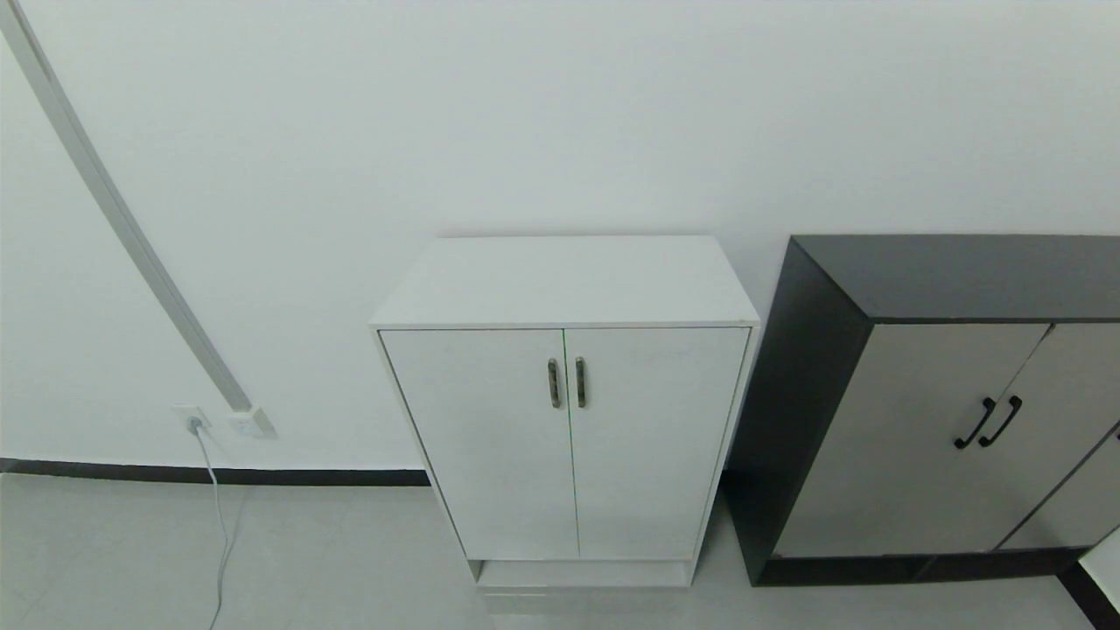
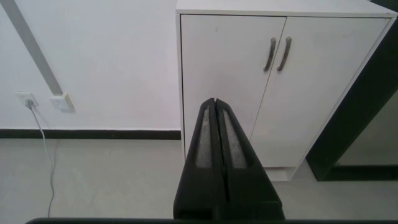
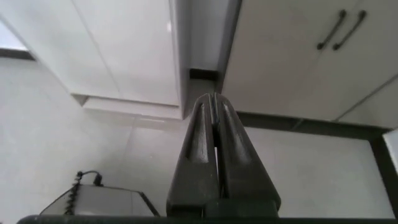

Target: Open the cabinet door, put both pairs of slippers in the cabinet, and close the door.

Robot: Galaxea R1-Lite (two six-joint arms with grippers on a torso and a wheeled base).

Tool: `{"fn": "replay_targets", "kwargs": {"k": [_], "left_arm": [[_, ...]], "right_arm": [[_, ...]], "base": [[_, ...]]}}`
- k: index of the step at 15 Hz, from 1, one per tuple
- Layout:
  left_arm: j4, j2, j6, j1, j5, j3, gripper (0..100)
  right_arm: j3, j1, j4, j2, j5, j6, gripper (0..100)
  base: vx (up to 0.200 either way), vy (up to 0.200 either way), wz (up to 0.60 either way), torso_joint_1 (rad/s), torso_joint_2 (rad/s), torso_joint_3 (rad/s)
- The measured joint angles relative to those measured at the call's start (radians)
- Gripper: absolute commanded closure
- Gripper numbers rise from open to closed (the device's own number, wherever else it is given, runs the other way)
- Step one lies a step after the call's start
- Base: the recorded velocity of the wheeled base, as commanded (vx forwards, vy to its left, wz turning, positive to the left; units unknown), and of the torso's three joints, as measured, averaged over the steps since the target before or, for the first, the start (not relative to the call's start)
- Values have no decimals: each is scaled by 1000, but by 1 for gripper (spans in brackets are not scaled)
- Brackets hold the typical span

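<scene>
A white two-door cabinet (image 1: 569, 437) stands against the wall with both doors closed. Two dark metal handles (image 1: 566, 383) sit side by side at the middle seam. In the left wrist view my left gripper (image 2: 216, 106) is shut with nothing in it, held low in front of the cabinet's left door (image 2: 227, 81); the handles (image 2: 277, 54) are farther along that door front. My right gripper (image 3: 214, 99) is shut and empty, low over the floor near the gap (image 3: 202, 74) between the white cabinet (image 3: 124, 50) and the darker one.
A black cabinet with grey doors (image 1: 945, 411) stands right next to the white one. A wall socket with a grey cable (image 1: 206, 455) and a slanted cable duct (image 1: 114, 210) are on the left wall. Grey tile floor (image 1: 262, 560) lies open in front.
</scene>
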Motion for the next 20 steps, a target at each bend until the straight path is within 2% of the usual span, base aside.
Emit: {"fn": "replay_targets", "kwargs": {"k": [6,11,16,20], "left_arm": [[0,0,1,0,14,0,100],[0,0,1,0,14,0,100],[0,0,0,-1,13,0,100],[0,0,5,0,11,0,100]], "right_arm": [[1,71,6,-119,-33,67,100],[2,33,6,-265,-75,90,100],[3,30,-3,-297,-161,182,100],[3,30,-3,-300,-166,185,100]], "base": [[0,0,0,0,0,0],[0,0,0,0,0,0],[0,0,0,0,0,0],[0,0,0,0,0,0]]}}
